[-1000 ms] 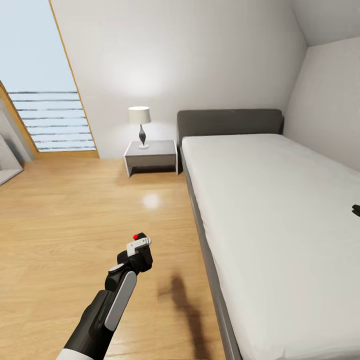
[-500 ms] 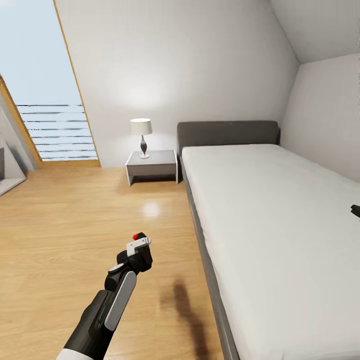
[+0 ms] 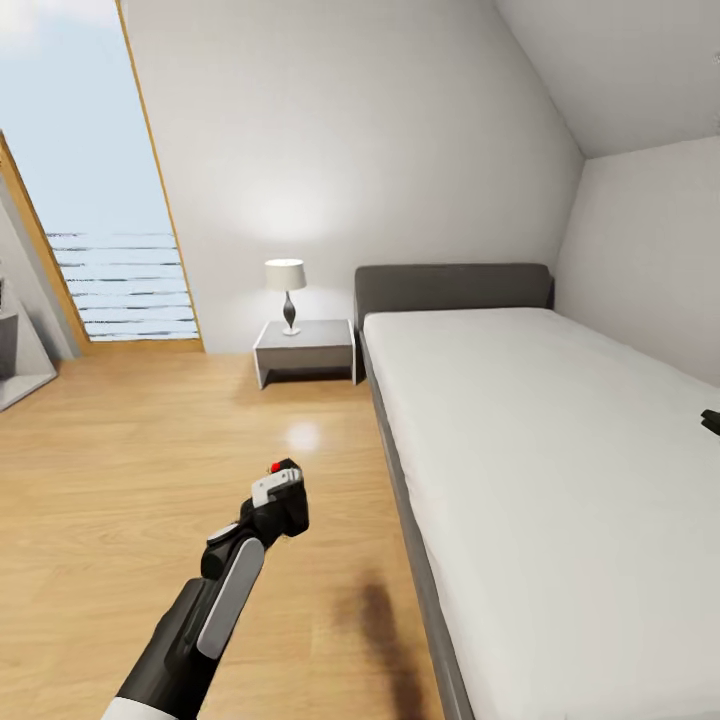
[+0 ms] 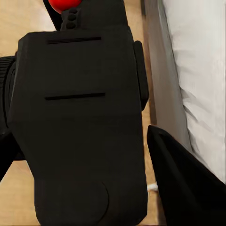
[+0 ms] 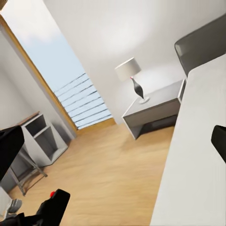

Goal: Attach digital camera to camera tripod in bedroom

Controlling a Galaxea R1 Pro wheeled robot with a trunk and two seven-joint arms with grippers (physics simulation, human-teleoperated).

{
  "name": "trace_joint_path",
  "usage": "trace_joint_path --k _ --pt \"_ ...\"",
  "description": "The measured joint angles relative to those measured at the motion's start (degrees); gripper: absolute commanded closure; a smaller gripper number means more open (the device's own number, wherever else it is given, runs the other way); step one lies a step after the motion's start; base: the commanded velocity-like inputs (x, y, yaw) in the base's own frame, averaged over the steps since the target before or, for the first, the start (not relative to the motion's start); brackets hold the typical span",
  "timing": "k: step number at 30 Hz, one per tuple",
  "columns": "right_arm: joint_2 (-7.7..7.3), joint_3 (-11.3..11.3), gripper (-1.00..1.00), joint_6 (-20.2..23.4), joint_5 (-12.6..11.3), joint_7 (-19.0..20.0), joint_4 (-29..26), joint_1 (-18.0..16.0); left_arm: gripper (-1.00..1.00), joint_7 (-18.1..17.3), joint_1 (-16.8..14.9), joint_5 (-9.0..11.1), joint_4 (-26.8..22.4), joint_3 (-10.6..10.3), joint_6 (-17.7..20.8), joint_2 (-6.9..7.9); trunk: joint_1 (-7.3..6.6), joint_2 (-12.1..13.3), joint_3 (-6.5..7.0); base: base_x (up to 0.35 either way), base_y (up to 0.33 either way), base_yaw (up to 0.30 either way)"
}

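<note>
A bedroom with pale walls and a light wood floor [image 3: 120, 450] spreads ahead. At the far left stands the tall wood-framed window [image 3: 90, 200]; then a small nightstand [image 3: 305, 350] with a table lamp [image 3: 286, 290] on it, and the grey bed [image 3: 520, 440] with its white mattress along the right.

Over the last second the whole view has tilted upward: window, lamp and headboard sit lower in the picture and more ceiling shows. That is the head moving, not the furniture; the left arm has hardly shifted.

The left gripper [image 3: 283, 478] hangs over the floor, well short of the nightstand and just left of the bed frame. Its fingers are clenched on the camera [image 4: 80, 122], a black box with a red button that sits between them in the left wrist view. At the right edge, over the mattress, a dark tip of the right gripper [image 3: 711, 421] shows; I cannot tell whether its fingers are parted or closed.

So the camera is in hand, and the robot seems to be scanning for the tripod.
</note>
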Motion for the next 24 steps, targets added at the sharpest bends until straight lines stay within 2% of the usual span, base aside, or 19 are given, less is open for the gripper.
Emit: trace_joint_path --k 3,5,6,10,11,13,14,16,19,20,24 --pt "0.00 0.00 -1.00 0.00 0.00 0.00 -0.02 0.00 1.00 -3.21 0.00 4.34 -0.24 0.01 0.16 1.88 -0.08 0.04 0.66 0.000 0.000 0.000" --pt "0.00 -0.03 -1.00 0.00 0.00 0.01 -0.01 0.00 1.00 -5.90 0.00 7.78 -0.31 0.01 0.30 3.85 -0.13 0.07 1.11 0.000 0.000 0.000" --pt "0.00 -0.05 -1.00 0.00 0.01 0.03 0.00 0.00 1.00 -9.03 -0.01 11.58 -0.27 0.11 0.60 6.14 -0.15 0.08 1.33 0.000 0.000 0.000" --pt "0.00 -0.06 -1.00 0.00 0.01 0.08 0.00 0.00 1.00 -16.65 -0.01 20.78 0.17 0.07 1.10 11.76 -0.26 0.13 2.22 0.000 0.000 0.000" --pt "0.00 -0.04 -1.00 0.00 0.00 0.08 -0.01 0.00 1.00 -20.45 -0.02 25.85 0.60 0.01 1.18 14.45 -0.29 0.14 2.44 0.000 0.000 0.000" --pt "0.00 -0.02 -1.00 0.00 0.00 0.09 -0.02 0.00 1.00 -24.74 -0.01 30.50 1.21 -0.03 1.27 17.11 -0.34 0.17 2.88 0.000 0.000 0.000" --pt "0.00 -0.01 -1.00 0.00 0.00 0.09 -0.03 0.00 1.00 -29.11 -0.02 34.25 1.85 -0.03 1.32 19.25 -0.36 0.18 3.11 0.000 0.000 0.000" --pt "0.00 -0.01 -1.00 0.00 0.00 0.10 -0.03 0.00 1.00 -33.59 0.00 36.87 2.48 -0.11 1.35 21.00 -0.41 0.21 3.55 0.000 0.000 0.000" --pt "0.00 -0.02 -1.00 0.00 0.00 0.12 -0.03 0.00 1.00 -39.91 0.00 39.08 3.24 -0.18 1.36 22.58 -0.49 0.25 4.21 0.000 0.000 0.000" --pt "0.01 -0.03 -1.00 -0.01 0.01 0.14 -0.03 0.00 1.00 -43.80 0.00 39.99 3.67 -0.20 1.40 23.17 -0.70 0.64 4.40 0.000 0.000 0.000" --pt "0.02 -0.03 -1.00 -0.01 0.01 0.17 -0.03 0.00 1.00 -50.56 0.00 40.51 4.52 -0.23 1.32 23.85 -1.58 2.25 5.11 0.000 0.000 0.000"
